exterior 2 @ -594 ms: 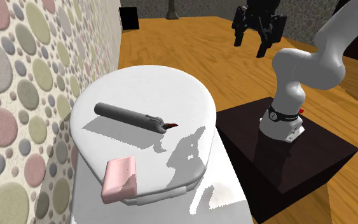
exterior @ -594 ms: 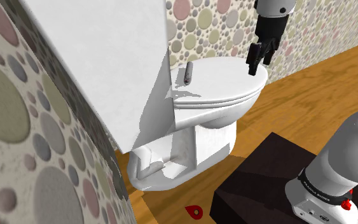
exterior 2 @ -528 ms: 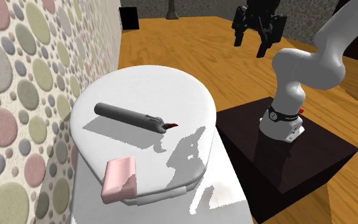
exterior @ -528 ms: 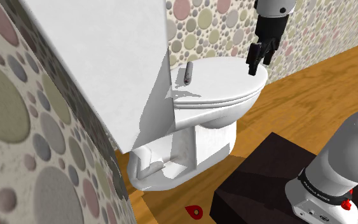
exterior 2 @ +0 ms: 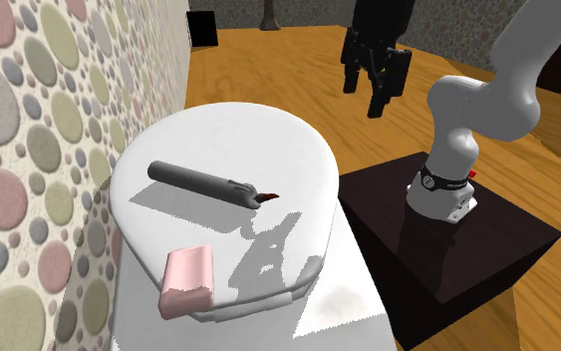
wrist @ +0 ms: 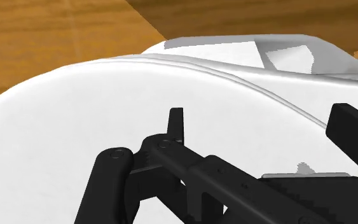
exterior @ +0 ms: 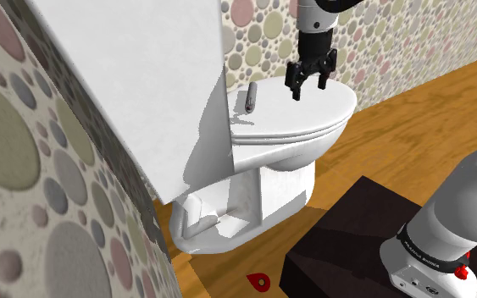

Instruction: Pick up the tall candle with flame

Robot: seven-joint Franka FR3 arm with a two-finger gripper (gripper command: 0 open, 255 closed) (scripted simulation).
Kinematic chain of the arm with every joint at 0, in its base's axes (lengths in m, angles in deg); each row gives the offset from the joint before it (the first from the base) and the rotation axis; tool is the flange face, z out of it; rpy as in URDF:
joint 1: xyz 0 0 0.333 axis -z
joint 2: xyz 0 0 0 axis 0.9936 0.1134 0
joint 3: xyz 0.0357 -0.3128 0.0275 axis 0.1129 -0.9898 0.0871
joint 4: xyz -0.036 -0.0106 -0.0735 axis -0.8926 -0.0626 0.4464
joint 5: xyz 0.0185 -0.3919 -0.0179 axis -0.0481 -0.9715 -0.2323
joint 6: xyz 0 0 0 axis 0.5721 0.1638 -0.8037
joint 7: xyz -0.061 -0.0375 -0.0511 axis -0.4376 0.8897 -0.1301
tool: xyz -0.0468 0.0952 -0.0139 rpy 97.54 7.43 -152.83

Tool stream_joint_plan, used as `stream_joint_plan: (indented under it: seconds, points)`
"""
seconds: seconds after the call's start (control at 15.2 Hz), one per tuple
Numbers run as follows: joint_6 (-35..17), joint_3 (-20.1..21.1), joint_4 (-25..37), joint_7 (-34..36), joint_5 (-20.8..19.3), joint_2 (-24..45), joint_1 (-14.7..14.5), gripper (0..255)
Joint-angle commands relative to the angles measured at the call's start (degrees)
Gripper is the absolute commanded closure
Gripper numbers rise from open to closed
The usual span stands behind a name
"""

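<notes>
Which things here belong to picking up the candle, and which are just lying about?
For the job: grey candle, lying flat on the toilet lid; gripper, open, above the lid.
Lying about: pink bar on the lid; small red thing on the floor.

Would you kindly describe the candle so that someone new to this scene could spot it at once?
Look for the white toilet against the spotted wall; two things lie on its closed lid. The candle is the long grey stick lying flat, with a small red tip at one end. The other thing is a short pink block.
</notes>
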Motion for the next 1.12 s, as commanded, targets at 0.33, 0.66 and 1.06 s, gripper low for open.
stream_joint_plan:
  seconds: [0.33,0.66,1.06]
  points:
    - [-2.21,3.57,13.11,14.23,-2.1,17.18,2.54,0]
    - [-1.22,4.3,25.1,23.61,-4.79,29.76,2.99,0]
    - [2.87,3.06,43.27,32.98,-7.72,45.51,2.08,0]
